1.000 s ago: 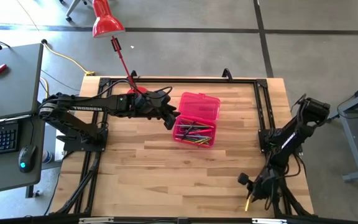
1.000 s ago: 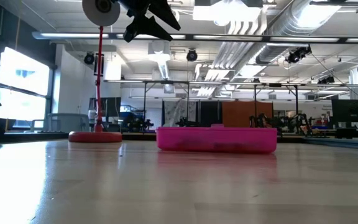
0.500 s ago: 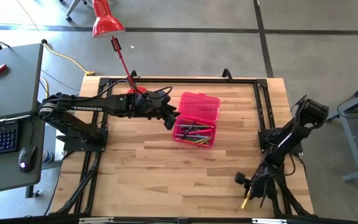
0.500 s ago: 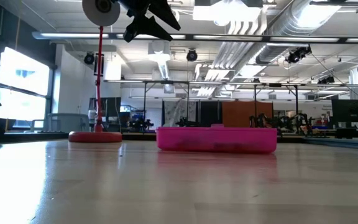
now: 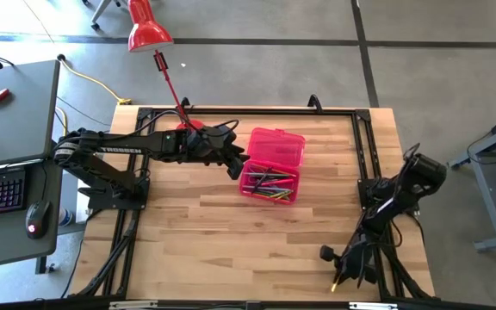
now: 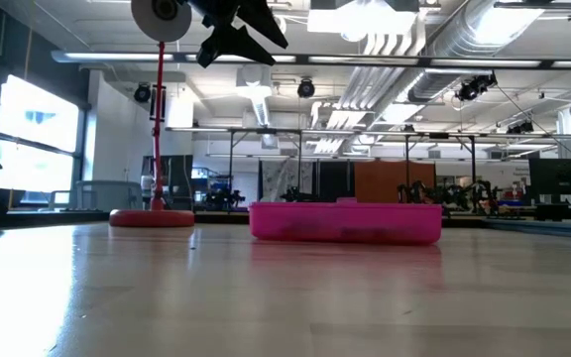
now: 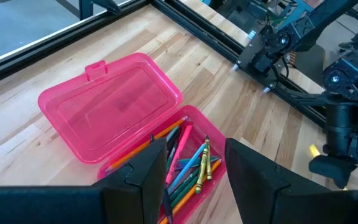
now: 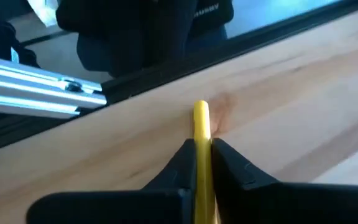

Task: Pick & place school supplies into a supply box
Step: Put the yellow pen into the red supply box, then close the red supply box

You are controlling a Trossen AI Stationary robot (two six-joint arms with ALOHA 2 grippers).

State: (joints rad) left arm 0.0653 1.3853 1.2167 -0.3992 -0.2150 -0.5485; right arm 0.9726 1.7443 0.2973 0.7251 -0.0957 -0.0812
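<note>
The hot-pink supply box lies open at mid-table, its lid flat on the wood behind its tray. Several pencils and pens in orange, green, blue and yellow lie in the tray. My left gripper hovers open above the tray's left edge, high over the box in the low view. My right gripper is at the table's near right corner, shut on a yellow pencil. My right gripper pinches the yellow pencil's shaft between its two fingers. The pencil lies along the fingers and sticks out past their tips. Its free end is close over the wood; whether it touches the table, I cannot tell.
A red desk lamp stands with its round base at the far left of the table, left of the box, its stem leaning away over the far edge. A black frame rail runs along the right side. Bare wood lies between box and near edge.
My right arm has folded lower and carried its gripper, now shut on the yellow pencil, a little toward the table's near left. The left arm and the box have kept still.
</note>
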